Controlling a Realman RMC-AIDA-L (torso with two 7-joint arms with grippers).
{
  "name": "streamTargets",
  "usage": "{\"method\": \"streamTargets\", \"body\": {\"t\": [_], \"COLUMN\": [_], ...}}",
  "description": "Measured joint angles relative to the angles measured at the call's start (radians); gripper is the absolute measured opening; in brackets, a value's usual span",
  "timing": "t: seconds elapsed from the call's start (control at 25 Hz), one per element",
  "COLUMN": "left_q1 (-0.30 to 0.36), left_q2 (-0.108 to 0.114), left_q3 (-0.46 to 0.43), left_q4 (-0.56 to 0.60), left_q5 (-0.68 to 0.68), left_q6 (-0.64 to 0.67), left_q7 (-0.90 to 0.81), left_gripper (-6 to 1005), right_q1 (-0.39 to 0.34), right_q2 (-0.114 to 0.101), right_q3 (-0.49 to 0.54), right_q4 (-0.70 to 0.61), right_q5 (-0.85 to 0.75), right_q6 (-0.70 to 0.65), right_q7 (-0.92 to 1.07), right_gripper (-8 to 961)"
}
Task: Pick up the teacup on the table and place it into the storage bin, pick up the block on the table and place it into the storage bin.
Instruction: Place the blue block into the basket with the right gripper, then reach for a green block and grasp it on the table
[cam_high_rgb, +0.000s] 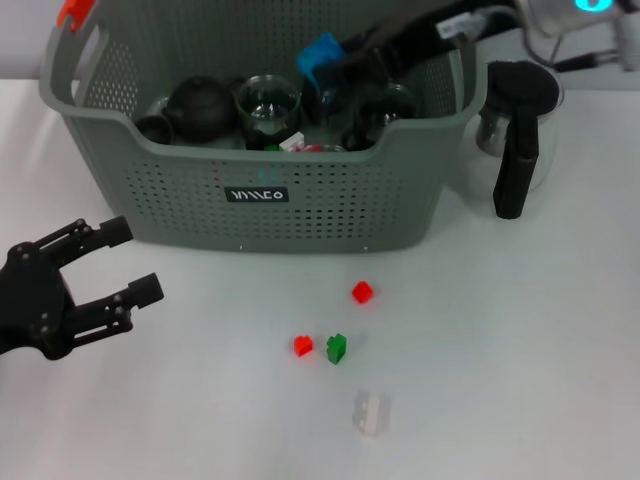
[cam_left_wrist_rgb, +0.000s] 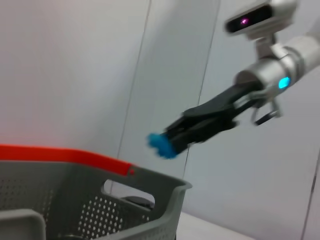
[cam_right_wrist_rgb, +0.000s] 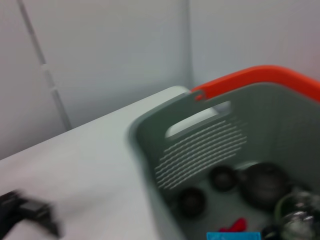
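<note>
Head view first: our right gripper (cam_high_rgb: 335, 62) reaches in from about one o'clock and hangs over the storage bin (cam_high_rgb: 180, 190), its fingers clenched on a blue block (cam_high_rgb: 320, 57). From the left wrist view we see the same thing side-on: the right gripper (cam_left_wrist_rgb: 192, 131) slants down toward the bin's rim with the blue block (cam_left_wrist_rgb: 162, 145) at its tip, clear above the grey wall and not yet inside.

We judge that the block now sits directly over the open bin, so the coming move is a short descent and a release, with no sideways travel needed. The dark teapot (cam_high_rgb: 200, 105) and a glass cup (cam_high_rgb: 268, 100) lie below it and toward nine o'clock, so we would let go low enough that the block does not bounce off the glassware.

Our left gripper (cam_high_rgb: 115, 262) hovers over the table (cam_high_rgb: 520, 350) at about eight o'clock, fingers spread and holding nothing. Loose pieces are still on the table in front of the bin: a red block (cam_high_rgb: 362, 292), a second red block (cam_high_rgb: 303, 346), a green block (cam_high_rgb: 336, 348) and a pale block (cam_high_rgb: 371, 412). They lie toward three o'clock from the left gripper, nearer to it than to the right one. A glass jug (cam_high_rgb: 520, 130) stands beside the bin at two o'clock.
</note>
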Motion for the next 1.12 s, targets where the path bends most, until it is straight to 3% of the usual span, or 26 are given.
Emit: {"method": "streamTargets", "body": {"t": [0.28, 0.52, 0.84, 1.12], "left_q1": [-0.011, -0.013, -0.009, -0.012], "left_q2": [-0.004, -0.007, -0.007, -0.007], "left_q3": [0.005, 0.005, 0.004, 0.004], "left_q4": [0.009, 0.016, 0.018, 0.017], "left_q5": [0.0, 0.0, 0.0, 0.0], "left_q6": [-0.014, -0.015, -0.018, -0.017], "left_q7": [0.003, 0.004, 0.004, 0.004], "left_gripper": [824, 824, 824, 824], "right_q1": [0.11, 0.199, 0.182, 0.08], "right_q2": [0.001, -0.006, -0.006, -0.008], "right_q3": [-0.095, -0.083, -0.062, -0.006], "right_q4": [0.311, 0.441, 0.362, 0.047], "right_q5": [-0.09, -0.125, -0.131, -0.062], "right_q6": [0.321, 0.351, 0.297, 0.019], "right_q7": [-0.001, 0.011, 0.012, 0.002], "right_gripper": [422, 455, 573, 727]}}
